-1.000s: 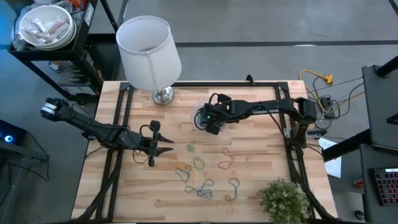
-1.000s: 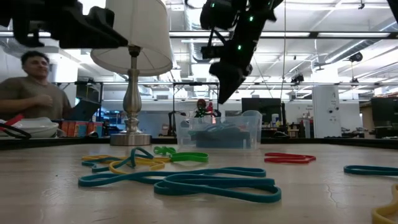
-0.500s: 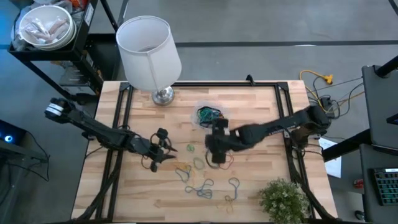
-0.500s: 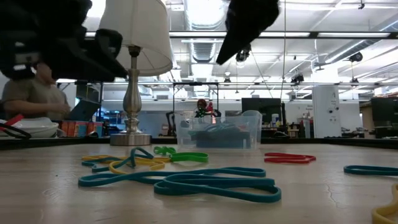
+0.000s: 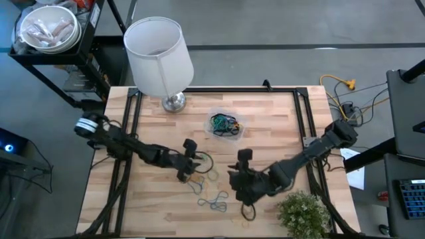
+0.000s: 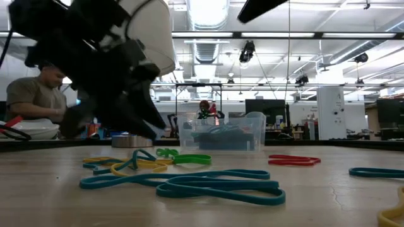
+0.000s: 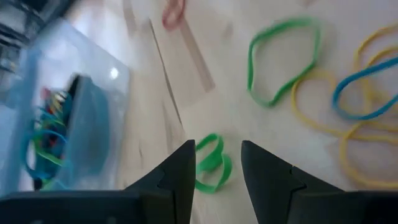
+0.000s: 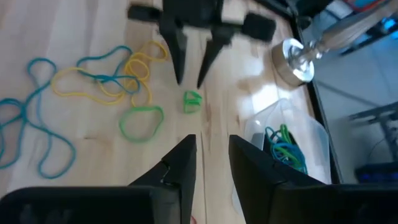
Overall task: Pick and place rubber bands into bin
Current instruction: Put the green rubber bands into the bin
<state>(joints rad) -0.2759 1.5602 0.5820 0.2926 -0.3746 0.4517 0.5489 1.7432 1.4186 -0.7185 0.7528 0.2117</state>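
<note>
High view: left tool [image 5: 188,169] hovers open over a small green band [image 7: 210,163] on the table [image 5: 279,119]; right tool [image 8: 210,155], empty with fingers parted, hangs above loose rubber bands [image 5: 214,199]; bin [image 5: 224,124] sits near the lamp [image 5: 159,53].

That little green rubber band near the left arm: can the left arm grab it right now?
Probably yes. The left gripper is open, and the small green rubber band lies flat on the table right between its fingers, with nothing covering it.

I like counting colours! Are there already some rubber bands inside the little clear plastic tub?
Yes, the high view shows a tangle of blue and green rubber bands lying inside the clear plastic tub.
</note>
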